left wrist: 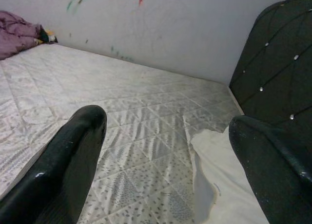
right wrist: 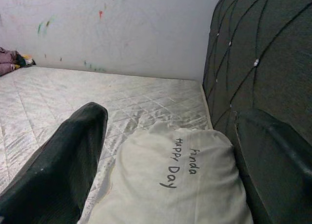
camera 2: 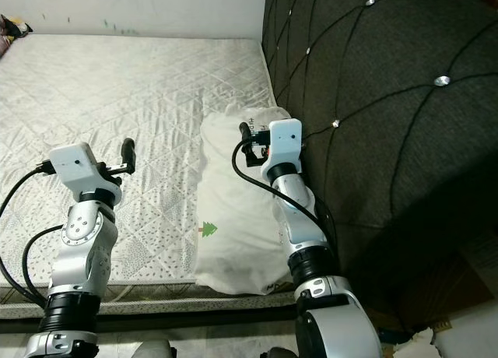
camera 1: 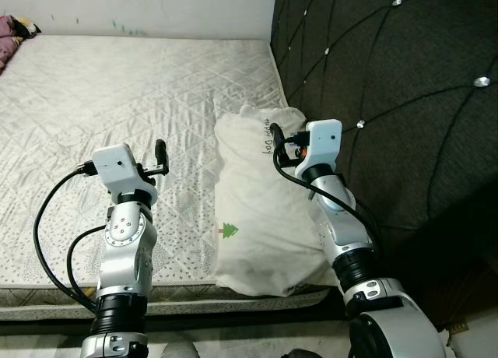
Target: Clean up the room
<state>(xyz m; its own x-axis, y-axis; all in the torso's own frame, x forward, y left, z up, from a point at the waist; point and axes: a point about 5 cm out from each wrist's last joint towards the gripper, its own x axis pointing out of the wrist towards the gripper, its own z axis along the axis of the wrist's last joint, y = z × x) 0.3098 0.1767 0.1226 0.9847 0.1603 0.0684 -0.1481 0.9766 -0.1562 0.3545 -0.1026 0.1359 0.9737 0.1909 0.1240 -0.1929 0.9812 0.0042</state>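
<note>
Both hands w/ fingers apart, holding nothing: right hand [camera 1: 275, 140] hovers high over pillow [camera 1: 261, 218] by headboard [camera 1: 389, 101], prob. lining up; left hand [camera 1: 161, 157] above bare mattress [camera 1: 117, 93].

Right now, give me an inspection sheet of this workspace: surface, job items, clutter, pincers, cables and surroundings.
Surface: quilted white mattress, bare of bedding, with slight wrinkles.
Job's things: white pillow lying along the headboard side, printed "Panda Happy Day" with a small green tree.
Clutter: purple bundle of cloth at the far corner by the wall.
Pincers: left pincer open, raised over the mattress; right pincer open, raised over the pillow's far end; neither holds anything.
Cables: black cables looping along the left arm, and more beside the right wrist.
Surroundings: dark tufted headboard with shiny studs; white wall with small coloured marks.
</note>
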